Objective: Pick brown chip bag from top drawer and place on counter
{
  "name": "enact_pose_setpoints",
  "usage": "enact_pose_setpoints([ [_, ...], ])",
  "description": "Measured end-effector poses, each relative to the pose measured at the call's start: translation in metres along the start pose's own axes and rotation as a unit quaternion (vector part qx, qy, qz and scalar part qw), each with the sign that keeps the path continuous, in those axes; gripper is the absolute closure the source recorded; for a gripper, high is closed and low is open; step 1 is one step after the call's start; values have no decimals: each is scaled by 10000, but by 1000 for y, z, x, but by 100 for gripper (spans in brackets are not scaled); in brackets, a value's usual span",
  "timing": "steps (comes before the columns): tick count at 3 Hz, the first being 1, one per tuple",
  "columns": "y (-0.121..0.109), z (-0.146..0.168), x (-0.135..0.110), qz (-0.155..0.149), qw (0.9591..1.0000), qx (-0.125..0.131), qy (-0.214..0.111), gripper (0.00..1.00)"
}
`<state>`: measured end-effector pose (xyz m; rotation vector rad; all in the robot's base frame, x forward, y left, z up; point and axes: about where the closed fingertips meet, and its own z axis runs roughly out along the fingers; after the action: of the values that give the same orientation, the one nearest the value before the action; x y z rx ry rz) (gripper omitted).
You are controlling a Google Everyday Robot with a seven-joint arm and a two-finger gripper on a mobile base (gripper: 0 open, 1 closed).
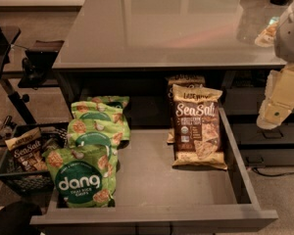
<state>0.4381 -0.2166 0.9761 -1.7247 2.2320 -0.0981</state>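
The brown chip bag [197, 126] with white "Sea Salt" lettering stands propped up at the right side of the open top drawer [152, 218]. A second brown bag [185, 80] lies behind it, partly under the counter edge. The glossy grey counter [161, 23] spans the upper half of the view above the drawer. My gripper [277, 106] is the cream-coloured end of the arm at the right edge. It hangs outside the drawer's right wall, to the right of the brown bag and apart from it, well above counter level.
Several green "dang" bags [85, 175] are stacked along the drawer's left side. A black crate [19, 175] on the floor at left holds another Sea Salt bag [24, 153]. Dark drawers with bar handles [269, 133] sit right of the open drawer. My gripper's other finger shows over the counter's right.
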Motion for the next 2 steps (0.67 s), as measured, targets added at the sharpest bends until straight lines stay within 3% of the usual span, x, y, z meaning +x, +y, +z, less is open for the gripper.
enact_pose_setpoints([
  [1, 0, 3, -2, 20, 10000, 27, -56, 0],
  [2, 5, 49, -4, 358, 9985, -172, -388, 0],
])
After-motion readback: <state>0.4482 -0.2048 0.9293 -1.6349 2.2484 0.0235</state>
